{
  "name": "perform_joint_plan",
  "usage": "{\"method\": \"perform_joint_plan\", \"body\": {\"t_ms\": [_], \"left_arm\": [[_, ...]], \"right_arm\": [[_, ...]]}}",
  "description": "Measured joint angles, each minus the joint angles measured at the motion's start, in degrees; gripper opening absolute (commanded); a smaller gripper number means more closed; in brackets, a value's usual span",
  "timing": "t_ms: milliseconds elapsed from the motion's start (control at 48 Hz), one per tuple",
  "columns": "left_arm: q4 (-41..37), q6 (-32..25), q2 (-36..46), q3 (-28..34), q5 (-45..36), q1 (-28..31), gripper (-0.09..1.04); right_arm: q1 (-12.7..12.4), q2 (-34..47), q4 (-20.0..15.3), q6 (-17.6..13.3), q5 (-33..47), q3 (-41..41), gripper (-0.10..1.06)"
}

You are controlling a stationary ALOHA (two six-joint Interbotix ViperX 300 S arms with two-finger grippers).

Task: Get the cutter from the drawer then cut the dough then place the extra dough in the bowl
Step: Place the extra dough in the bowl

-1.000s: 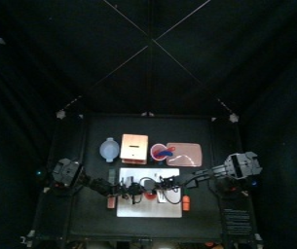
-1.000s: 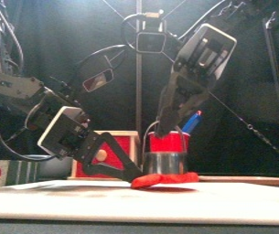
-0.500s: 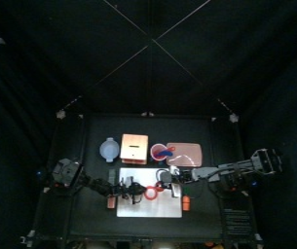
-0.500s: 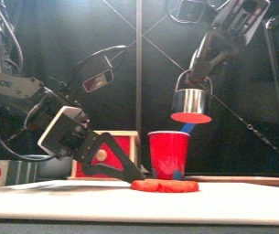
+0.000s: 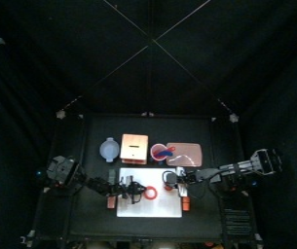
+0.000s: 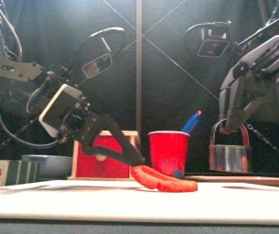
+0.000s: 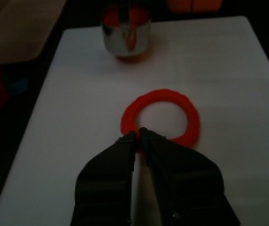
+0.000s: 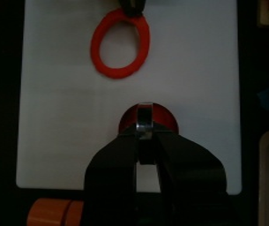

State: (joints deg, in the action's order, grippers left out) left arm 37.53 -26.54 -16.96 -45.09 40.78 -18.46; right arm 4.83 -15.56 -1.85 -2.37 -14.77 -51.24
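We see a white board, a red dough ring, a silver cutter, a red cup with a blue knife, a pale box with a red drawer front, a blue-grey bowl and a pink tray.

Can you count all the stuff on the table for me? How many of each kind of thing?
dough ring: 1
metal cutter: 1
red cup: 1
blue knife: 1
wooden box: 1
bowl: 1
white board: 1
pink tray: 1
orange toy: 1
patterned box: 1
Total: 10
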Motion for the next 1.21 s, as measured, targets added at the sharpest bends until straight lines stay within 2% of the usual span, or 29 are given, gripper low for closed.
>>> {"method": "perform_joint_plan", "body": {"t_ms": [229, 375, 500, 771, 1208], "left_arm": [[0.00, -0.88, 0.70, 0.00, -0.09, 0.53, 0.61], [0.09, -0.97, 0.88, 0.00, -0.18, 1.05, 0.61], [0.00, -1.14, 0.88, 0.00, -1.05, 1.49, 0.65], [-0.70, -2.46, 0.88, 1.85, -8.09, 3.96, 0.84], [-1.41, -5.27, -0.97, 5.62, -14.06, 6.86, 0.85]], "right_arm": [[-0.09, 2.90, 0.53, 0.09, 0.88, 0.09, 0.70], [-0.44, 3.43, 0.35, -0.18, 0.88, 0.35, 0.81], [-0.62, 3.43, 0.00, -0.18, 0.70, 1.14, 0.81], [-0.62, 3.34, 0.00, -0.18, 0.18, 3.52, 0.81], [-0.70, 3.43, 0.26, -0.09, 0.88, 3.52, 0.81]]}}
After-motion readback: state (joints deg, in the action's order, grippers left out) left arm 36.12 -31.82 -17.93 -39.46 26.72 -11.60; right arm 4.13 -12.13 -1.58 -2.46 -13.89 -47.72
